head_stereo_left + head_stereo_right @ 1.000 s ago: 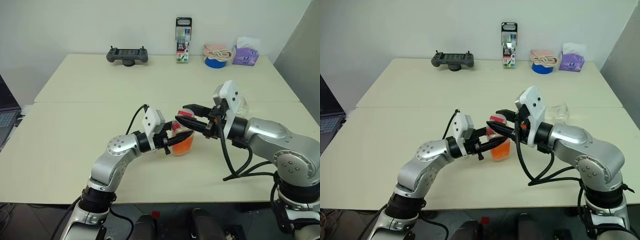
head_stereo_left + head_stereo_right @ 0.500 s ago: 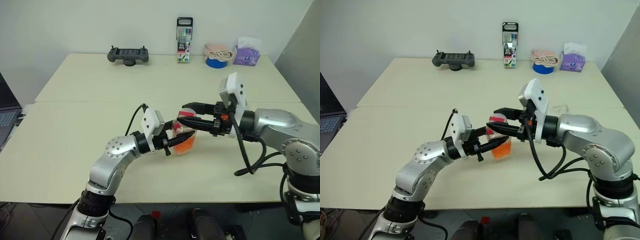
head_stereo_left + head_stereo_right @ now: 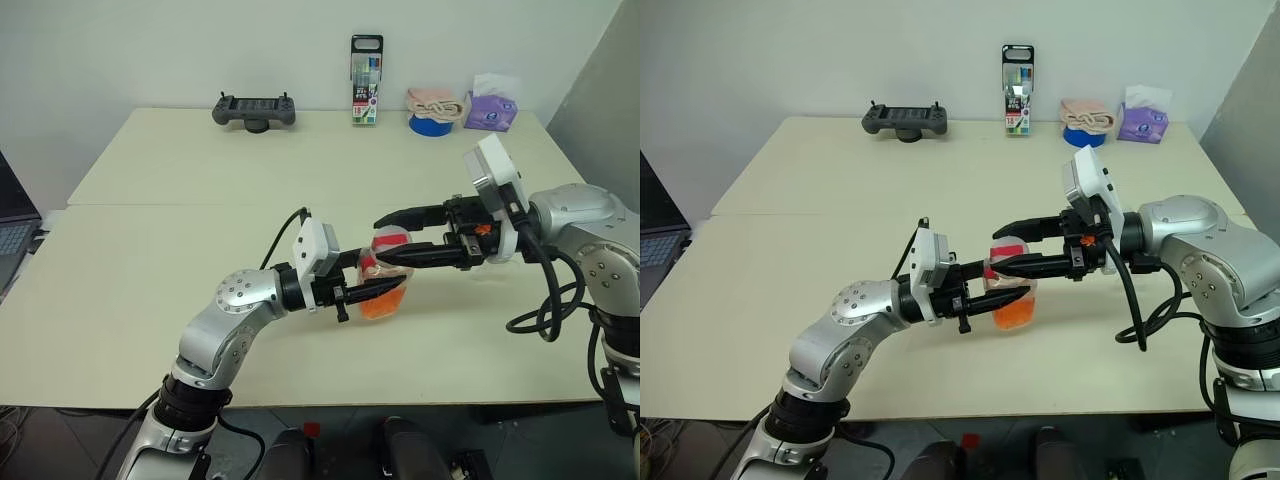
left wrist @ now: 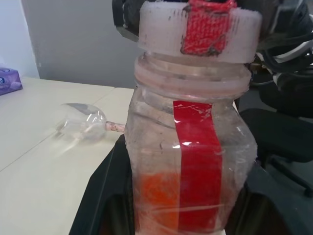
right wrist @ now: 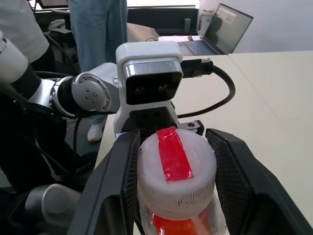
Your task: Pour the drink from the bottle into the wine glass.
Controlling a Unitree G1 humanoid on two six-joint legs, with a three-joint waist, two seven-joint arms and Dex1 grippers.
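Bottle [image 3: 384, 283], sitting low over the counter [image 3: 150, 250] with orange drink [image 3: 381, 303] at its bottom, is being clamped around its body by my left end effector [image 3: 382, 291] while my right end effector [image 3: 392, 240] is straddling its cap [image 5: 175, 171].

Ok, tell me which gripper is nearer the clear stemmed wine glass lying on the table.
Right. The right gripper flanks the bottle's cap; the wine glass lies beyond. The left gripper clamps the bottle.
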